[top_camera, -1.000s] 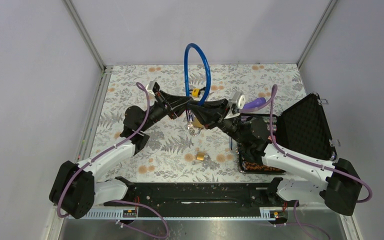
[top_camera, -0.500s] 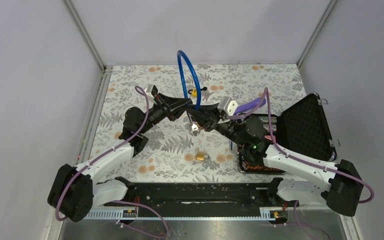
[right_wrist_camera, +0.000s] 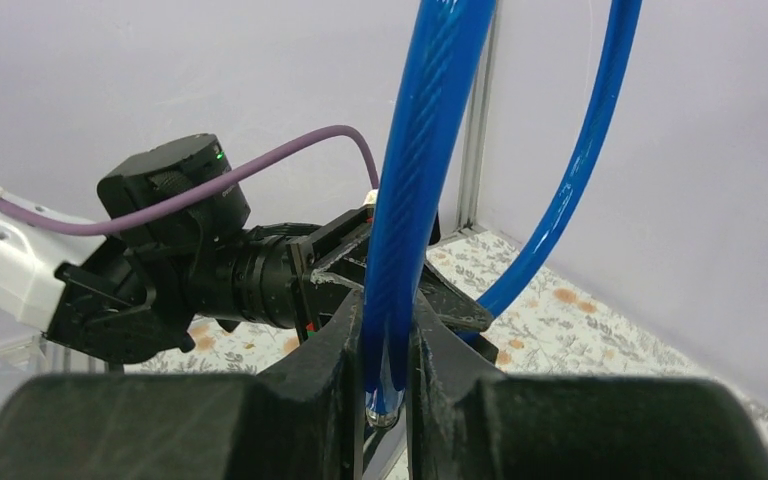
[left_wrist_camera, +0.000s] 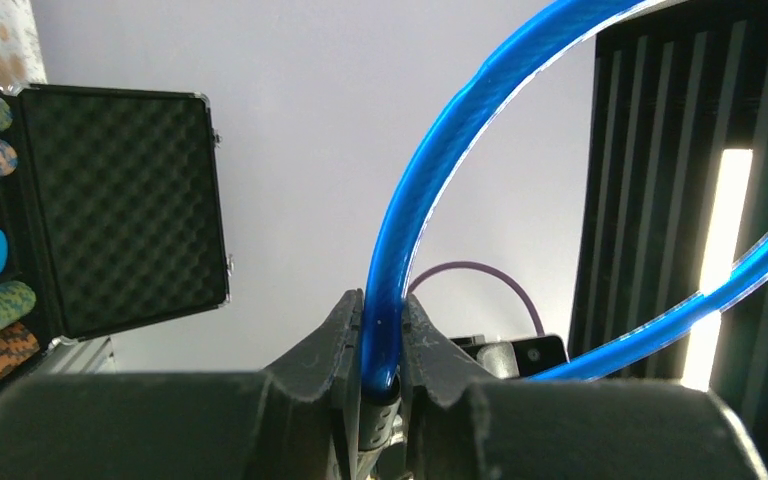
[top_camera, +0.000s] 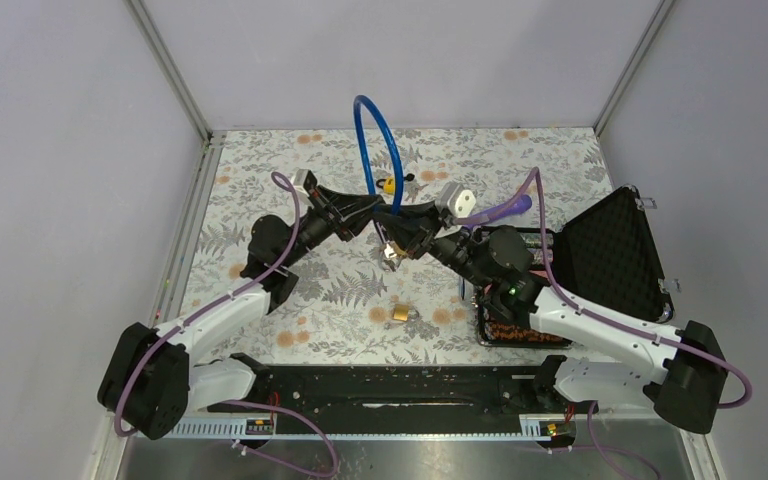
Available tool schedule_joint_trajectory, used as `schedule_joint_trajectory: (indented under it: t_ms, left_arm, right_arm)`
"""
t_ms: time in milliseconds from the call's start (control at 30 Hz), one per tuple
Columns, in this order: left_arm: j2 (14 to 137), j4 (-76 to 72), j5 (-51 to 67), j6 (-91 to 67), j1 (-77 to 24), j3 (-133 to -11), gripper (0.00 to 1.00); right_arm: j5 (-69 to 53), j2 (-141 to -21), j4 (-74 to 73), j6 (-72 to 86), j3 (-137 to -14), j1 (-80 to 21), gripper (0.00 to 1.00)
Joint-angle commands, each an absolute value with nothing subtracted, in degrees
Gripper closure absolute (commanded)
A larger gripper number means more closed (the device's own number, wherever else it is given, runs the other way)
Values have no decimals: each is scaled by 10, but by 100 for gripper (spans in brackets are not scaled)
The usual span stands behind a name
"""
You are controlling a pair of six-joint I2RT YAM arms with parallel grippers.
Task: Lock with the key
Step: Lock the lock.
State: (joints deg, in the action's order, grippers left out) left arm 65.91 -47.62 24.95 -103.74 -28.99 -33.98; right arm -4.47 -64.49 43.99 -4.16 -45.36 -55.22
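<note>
The blue cable lock (right_wrist_camera: 426, 150) is up off the worktop (top_camera: 260, 170), its loop arching toward 12 o'clock. My left hand (left_wrist_camera: 382, 335) is clamped on one end of it and my right hand (right_wrist_camera: 388, 340) on the other, the two almost meeting. A brass padlock (top_camera: 400, 314) lies at 6 o'clock below them. An open foam-lined case (top_camera: 610, 255) sits at 4 o'clock.

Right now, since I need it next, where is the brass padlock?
Top view: the brass padlock lies on the table near centre, left of the open case.
</note>
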Motion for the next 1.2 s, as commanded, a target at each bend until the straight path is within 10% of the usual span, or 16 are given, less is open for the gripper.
schedule_joint_trajectory:
  t_ms: [0, 667, 1167]
  left_arm:
    - [653, -646, 256, -1112, -297, -346, 100]
    - [623, -600, 229, -1024, -297, -351, 100]
    - [618, -682, 192, -980, -297, -338, 100]
  right_arm:
    - [9, -640, 326, -4, -463, -555, 83]
    - [40, -511, 183, 148, -484, -554, 16]
    - [-63, -487, 161, 256, -475, -555, 11]
